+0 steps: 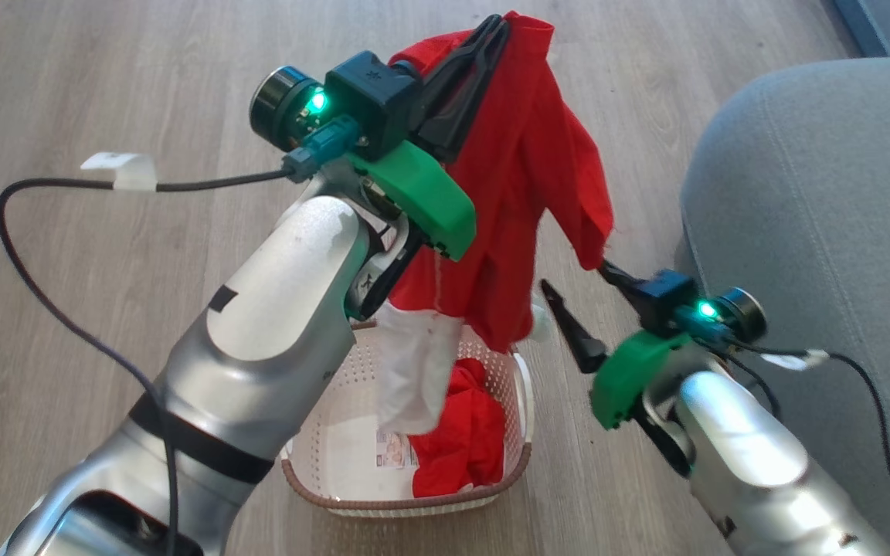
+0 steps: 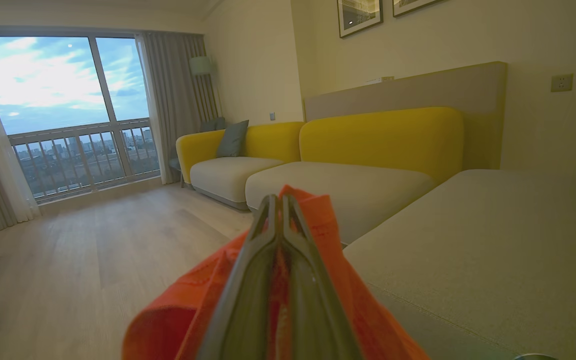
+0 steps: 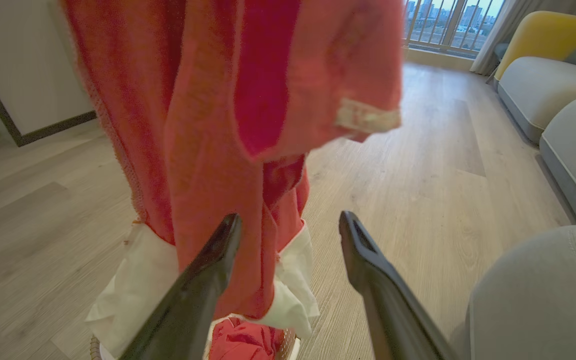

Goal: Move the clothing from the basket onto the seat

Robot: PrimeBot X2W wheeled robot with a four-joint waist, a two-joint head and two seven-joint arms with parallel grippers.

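Left gripper (image 1: 501, 29) grasps the clothing (image 1: 522, 177) above the basket (image 1: 383, 506); right gripper (image 1: 575, 276) hangs released.

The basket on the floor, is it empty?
No, a crumpled red garment lies inside the basket, beside the paper label on its floor.

L arm: silver left forearm (image 1: 275, 309) rises from lower left; green-covered wrist; left gripper (image 1: 501, 27) held high, fingers pressed together, pinching red garment (image 1: 522, 170). R arm: right forearm (image 1: 746, 448) enters from lower right; right gripper (image 1: 575, 276) sits lower, fingers spread wide, pointing up-left.
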